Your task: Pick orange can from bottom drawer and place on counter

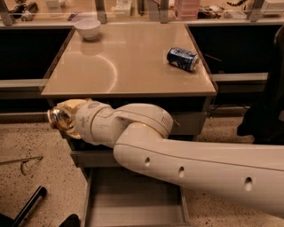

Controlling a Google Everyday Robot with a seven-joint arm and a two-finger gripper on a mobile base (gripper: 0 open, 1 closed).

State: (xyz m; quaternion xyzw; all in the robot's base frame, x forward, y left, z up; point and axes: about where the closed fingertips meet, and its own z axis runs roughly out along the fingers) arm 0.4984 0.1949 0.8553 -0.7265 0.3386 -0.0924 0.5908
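Observation:
My gripper (66,119) is at the left front corner of the cabinet, just below the counter's (128,62) front edge. It is shut on the orange can (58,118), a shiny orange-gold can whose end faces left. The can is held in the air, clear of the bottom drawer (133,199), which stands pulled open below with a bare grey floor. My white arm crosses the picture from the lower right and hides most of the cabinet's drawer fronts.
A blue and white can (183,58) lies on its side at the counter's right. A white bowl (87,28) stands at the back left corner. A cluttered ledge with metal posts (133,9) runs behind. A black object (26,206) lies on the floor at left.

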